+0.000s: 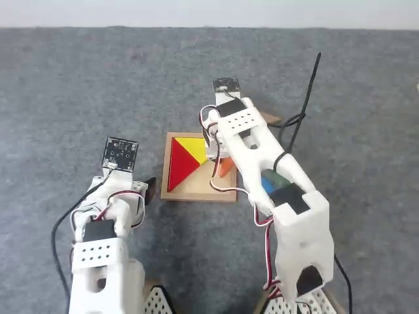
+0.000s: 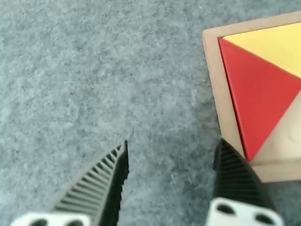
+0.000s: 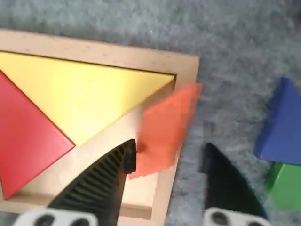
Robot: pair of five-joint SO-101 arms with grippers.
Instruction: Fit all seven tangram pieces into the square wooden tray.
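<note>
The square wooden tray lies mid-table with a yellow triangle and a red triangle seated inside it. My right gripper hangs over the tray's right side, open. An orange piece, blurred, sits tilted between its fingers, partly over the tray's rim and a bare part of the floor. A blue piece and a green piece lie on the carpet just outside that rim. My left gripper is open and empty over the carpet, beside the tray's corner near the red triangle.
Grey carpet covers the table. The right arm hides much of the blue piece and green piece. A brown flat edge pokes out behind that arm. Black cables trail at the right.
</note>
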